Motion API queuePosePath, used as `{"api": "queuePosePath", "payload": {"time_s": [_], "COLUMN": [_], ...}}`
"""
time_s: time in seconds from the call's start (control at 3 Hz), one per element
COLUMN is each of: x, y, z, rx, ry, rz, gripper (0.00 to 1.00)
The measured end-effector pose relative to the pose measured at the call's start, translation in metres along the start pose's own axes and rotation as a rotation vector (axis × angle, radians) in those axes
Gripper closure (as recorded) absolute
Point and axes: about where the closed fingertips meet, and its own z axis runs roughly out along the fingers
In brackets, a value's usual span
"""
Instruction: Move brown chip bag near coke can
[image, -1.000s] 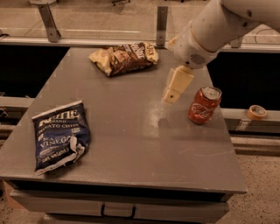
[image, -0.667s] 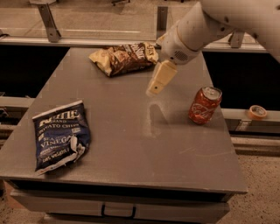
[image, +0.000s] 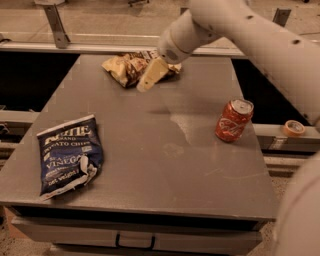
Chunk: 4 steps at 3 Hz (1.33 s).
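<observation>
camera view: single view, looking down at the table from its front edge
table (image: 165, 170): grey flat top, smudged patch near the middle; drawer handle (image: 134, 241) on the front face below
gripper (image: 150, 77): pale yellowish, tilted down-left, at the far side of the table, over the right part of the brown chip bag
grip state: cannot tell, and cannot tell whether it touches the bag or sits just above it
arm (image: 250, 35): white, comes in from the upper right, crossing above the table's far right corner
brown chip bag (image: 122, 67): lying flat and wrinkled at the far edge, left of centre; right end partly hidden behind the gripper
coke can (image: 234, 120): red, silver top, upright with a slight lean, near the right edge at mid-depth; well apart from the brown chip bag
blue chip bag (image: 69, 154): dark blue, white lettering, flat near the front left, bottom corner crumpled; well apart from both bag and can
tape roll (image: 293, 128): small tan ring on the ledge just beyond the table's right side
</observation>
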Motion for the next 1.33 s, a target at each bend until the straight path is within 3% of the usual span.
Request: {"api": "queuePosePath", "payload": {"time_s": [0.33,0.67,1.0,1.33], "x": [-0.011,-0.006,0.003,0.008], "y": [-0.017,-0.033,-0.038,-0.038], "z": [0.037,0.063,0.085,0.098], "rx": [0.013,0.024,0.014,0.003], "ry": [-0.027,-0.029,-0.025,-0.022], "rz": [0.085,0.172,0.243,0.282], "gripper": [0.00,0.00,0.16,0.40]}}
